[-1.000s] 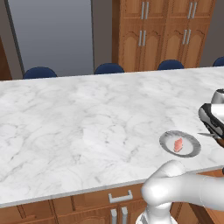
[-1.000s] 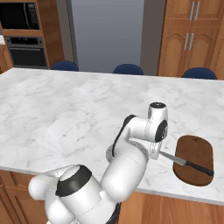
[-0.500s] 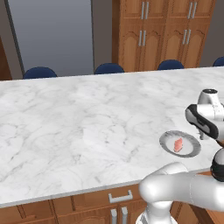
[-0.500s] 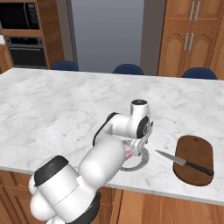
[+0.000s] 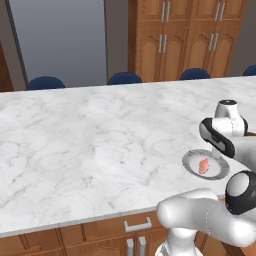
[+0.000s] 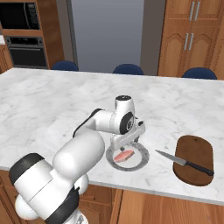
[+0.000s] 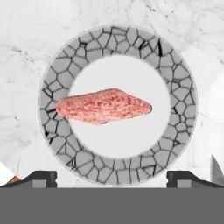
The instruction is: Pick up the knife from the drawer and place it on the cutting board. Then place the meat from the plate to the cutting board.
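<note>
We see the gripper (image 7: 112, 177) poised above the plate (image 6: 142, 159), its jaws spread wide and holding nothing. The meat (image 7: 104, 106) lies in the plate's light centre, on the marble counter (image 6: 52, 96) near its front edge. To the right, the knife (image 6: 186, 162) rests with its dark handle on the cutting board (image 6: 197, 148) and its blade pointing left toward the plate.

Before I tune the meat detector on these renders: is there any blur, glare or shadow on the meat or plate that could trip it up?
Hand view: the meat and the plate are sharp and evenly lit, with no glare. Right base view: soft, low-detail; the meat reads as a small pink smear below the gripper. Left base view: similarly soft; the meat is tiny, beside the arm.
</note>
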